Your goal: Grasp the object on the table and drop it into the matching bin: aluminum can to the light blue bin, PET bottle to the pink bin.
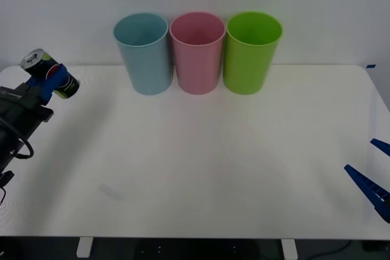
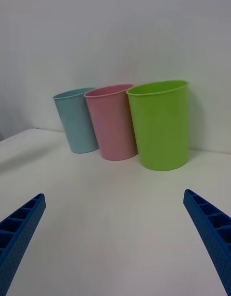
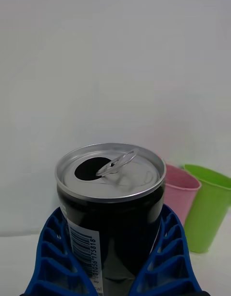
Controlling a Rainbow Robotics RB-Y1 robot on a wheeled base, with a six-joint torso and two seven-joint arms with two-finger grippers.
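Carrying step: aluminum can (image 1: 49,72) clenched in left gripper (image 1: 46,83), lifted at the table's (image 1: 201,168) far left edge, next to travel right and release over light blue bin (image 1: 142,53); right gripper (image 1: 370,172) spread, near right.

My left tool (image 1: 50,80) grips the aluminum can (image 1: 50,73), tilted, above the tabletop (image 1: 201,162), left of the light blue bin (image 1: 143,53). Pink bin (image 1: 197,52) and lime green bin (image 1: 250,51) stand to that bin's right.
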